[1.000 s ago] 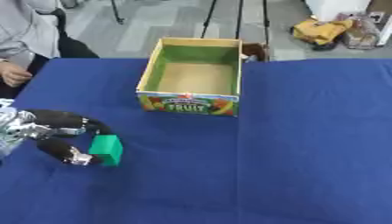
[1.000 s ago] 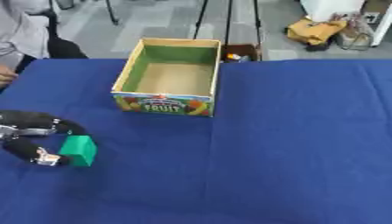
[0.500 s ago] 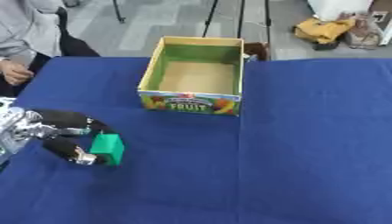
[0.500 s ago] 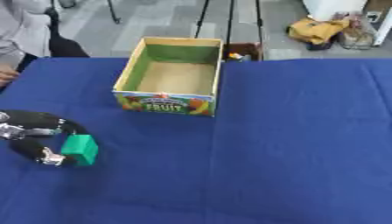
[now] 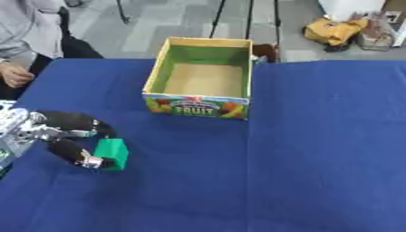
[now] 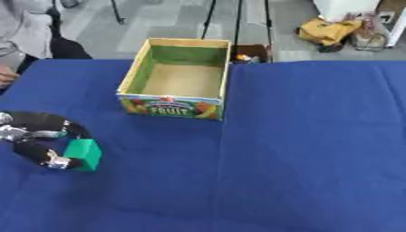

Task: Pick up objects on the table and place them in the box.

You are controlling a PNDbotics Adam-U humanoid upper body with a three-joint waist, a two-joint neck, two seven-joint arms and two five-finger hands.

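Note:
A small green block (image 5: 113, 153) stands on the blue tablecloth (image 5: 317, 158) near its left edge. My left hand (image 5: 60, 121) comes in from the left, its black fingers curled behind the block's far side and its thumb against the block's lower left side. An open cardboard box (image 5: 198, 104) with green inner walls and a "FRUIT" label sits further back, up and to the right of the block; nothing shows inside it. My right hand shows in neither view.
The blue cloth stretches wide to the right of the box and the block. Beyond the table's far edge are a grey floor, a yellow bag (image 5: 337, 29) and a small dark thing (image 6: 244, 57) just behind the box.

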